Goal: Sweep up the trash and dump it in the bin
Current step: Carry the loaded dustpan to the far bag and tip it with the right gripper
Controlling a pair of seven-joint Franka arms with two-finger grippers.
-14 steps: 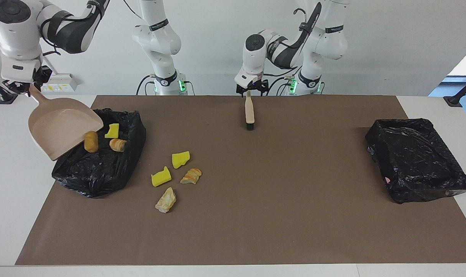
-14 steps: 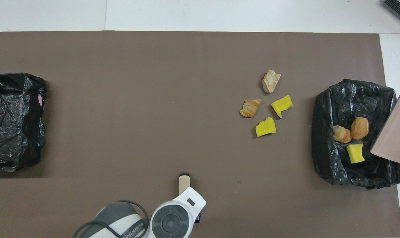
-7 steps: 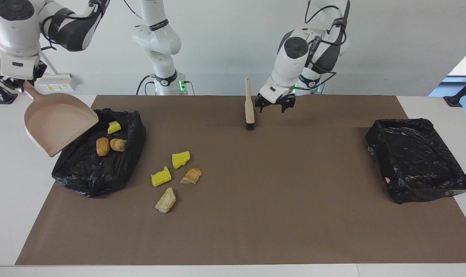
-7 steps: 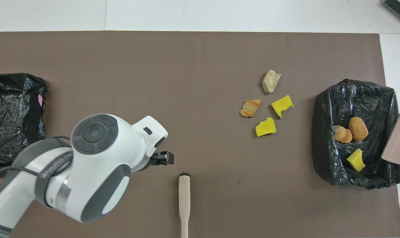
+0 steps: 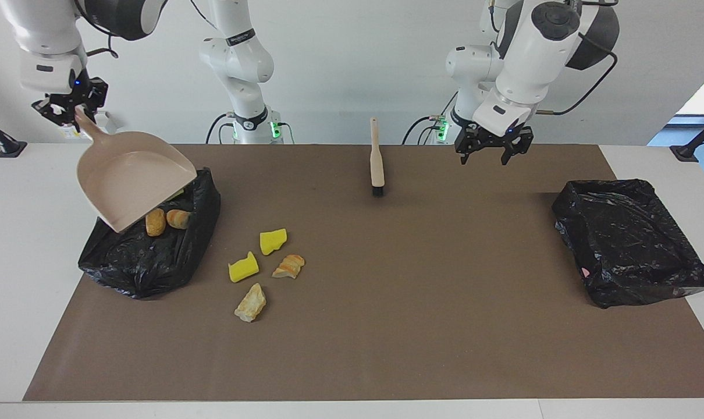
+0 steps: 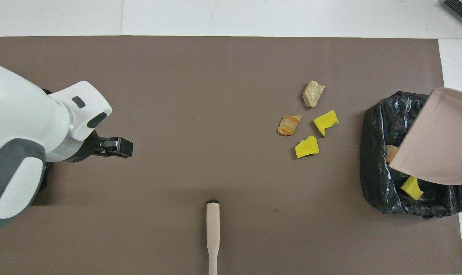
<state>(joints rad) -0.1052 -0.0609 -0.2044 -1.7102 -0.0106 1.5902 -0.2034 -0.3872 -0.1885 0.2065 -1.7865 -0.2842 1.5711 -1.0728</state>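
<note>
Facing camera high, opposite robots; overhead steep, forward; both share mat (image 5: pixel 387 291).

The white desk (image 5: pixel 14 233) carries a brown mat (image 5: pixel 422 291); on the mat the beige brush (image 5: pixel 377 160) stands on its bristles near twelve o'clock in the facing view; four trash scraps (image 5: pixel 265 265) lie around eight o'clock beside one black-lined bin (image 5: pixel 154 256); another black-lined bin (image 5: pixel 631 241) sits at three o'clock.
</note>
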